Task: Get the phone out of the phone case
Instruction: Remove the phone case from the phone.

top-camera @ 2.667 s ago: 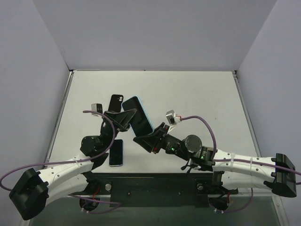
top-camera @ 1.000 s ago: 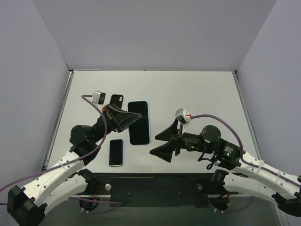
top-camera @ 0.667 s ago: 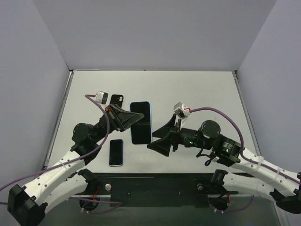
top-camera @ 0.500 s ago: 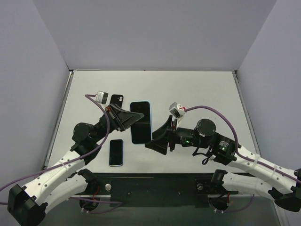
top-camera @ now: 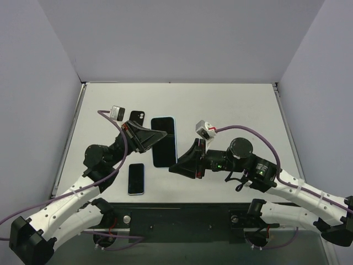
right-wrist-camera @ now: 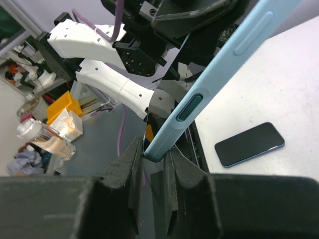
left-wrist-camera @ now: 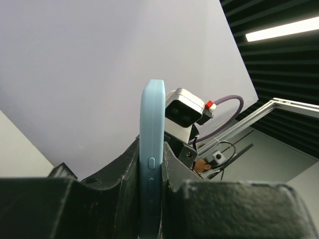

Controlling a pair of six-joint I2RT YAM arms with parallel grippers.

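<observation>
Phone (top-camera: 163, 142), dark screen facing the top camera, seated in light-blue phone case (left-wrist-camera: 152, 149). Both are held off the tabletop (top-camera: 231, 110) between the two arms, left of centre.

Left pincer (top-camera: 148, 138) clamped on the case from its left side. Its wrist view shows the case edge-on with a side button visible and a finger (left-wrist-camera: 119, 174) tight against each face.

Right pincer (top-camera: 177, 164) pinching the case's near right corner. Its wrist view shows that corner wedged between the two fingers (right-wrist-camera: 127, 169).

Smaller black phone (top-camera: 136, 178) flat on tabletop, nearer the bases than the left pincer. Black case (top-camera: 136, 117) flat on the far side, camera cutout showing.
</observation>
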